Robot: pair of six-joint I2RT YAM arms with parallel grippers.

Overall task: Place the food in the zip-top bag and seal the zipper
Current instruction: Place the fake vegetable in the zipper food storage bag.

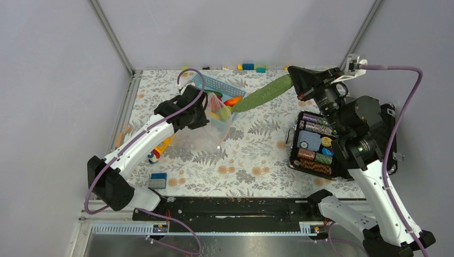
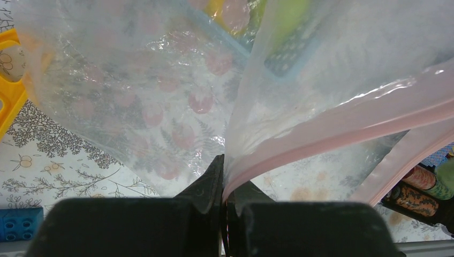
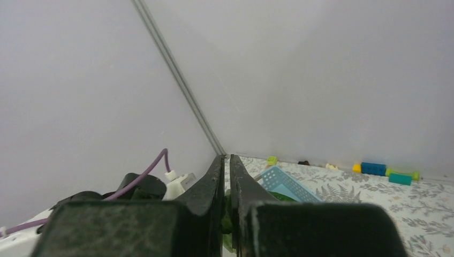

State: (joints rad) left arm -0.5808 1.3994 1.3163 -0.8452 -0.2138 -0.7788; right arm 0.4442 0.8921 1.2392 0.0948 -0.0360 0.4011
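Left claw (image 2: 224, 163) tight on pink zipper (image 2: 342, 126) of crinkly bag (image 2: 134, 80); right claw (image 3: 226, 160) tight round long green pod (image 1: 262, 95).

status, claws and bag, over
Left claw shut on clear crinkly zip-top bag at pale pink zipper strip, mouth open. Right claw shut on long green toy vegetable, tip near bag mouth. Light blue mesh basket close behind.

No text, label, brand, number or sign can be read in any view; the patterned discs (image 1: 316, 143) in the black case (image 1: 293, 154) are too small to show lettering, if they carry any
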